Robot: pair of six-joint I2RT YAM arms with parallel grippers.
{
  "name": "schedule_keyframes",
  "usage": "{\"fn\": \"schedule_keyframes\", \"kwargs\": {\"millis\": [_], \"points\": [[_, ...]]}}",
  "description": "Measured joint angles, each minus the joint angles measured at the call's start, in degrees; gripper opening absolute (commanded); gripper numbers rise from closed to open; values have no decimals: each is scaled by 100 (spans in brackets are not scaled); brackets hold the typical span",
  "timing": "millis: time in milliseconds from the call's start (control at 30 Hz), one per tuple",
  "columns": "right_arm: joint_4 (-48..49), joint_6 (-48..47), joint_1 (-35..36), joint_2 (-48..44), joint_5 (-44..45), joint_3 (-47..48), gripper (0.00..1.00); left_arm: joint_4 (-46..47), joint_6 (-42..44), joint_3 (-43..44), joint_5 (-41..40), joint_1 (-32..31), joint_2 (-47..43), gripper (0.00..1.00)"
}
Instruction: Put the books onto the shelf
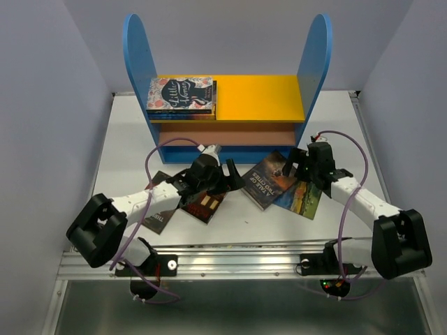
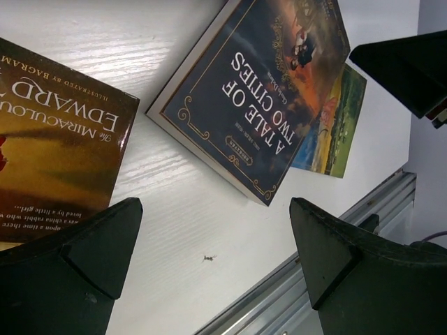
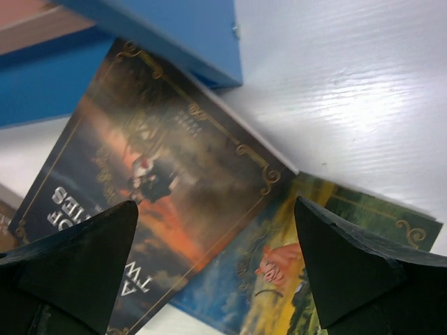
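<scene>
At least four books lying flat on the tabletop [image 1: 126, 139], at 6 o'clock from the shelf [image 1: 227, 105]. More books in a small stack [image 1: 180, 95] on the yellow top board, at its 9 o'clock end. Dark Two Cities book [image 2: 258, 98] resting partly on top of the green book [image 2: 339, 125], far corner just beside the shelf's blue base. Orange-brown Edward book [image 2: 56, 153] at 9 o'clock from it. One more book [image 1: 157, 220] peeking out at 8 o'clock, partly under the left arm [image 1: 133, 202].

Left jaws wide apart, holding nothing, hanging between the Edward book and the Two Cities book. Right jaws wide apart too, empty, right above the Two Cities book and the green book.

Probably time to pick up the next book. Best to take the Two Cities book first, being on top. Go for the edge raised over the green book, slide one jaw under, pinch gently, lift slowly to stop any slipping. Keep clear of the blue side panel.

Easy to read: "A TALE OF TWO CITIES" in white. On the orange-brown cover: "THE MIRACULOUS", "EDWARD", "ILLUSTRATED BY BAGRAM". On top of the stack: "Little" in curly letters.
</scene>
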Motion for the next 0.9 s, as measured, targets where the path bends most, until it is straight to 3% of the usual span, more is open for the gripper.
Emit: {"fn": "schedule_keyframes", "kwargs": {"millis": [167,400,900], "points": [[514,-118,-496,367,-409,-50,100,153,28,195,136,0,442,99],[1204,-214,-664,568,-909,-227,100,286,55,542,372,0,1071,98],[1823,-184,-813,1145,-1388,-490,100,282,7,807,393,-15,1648,72]]}}
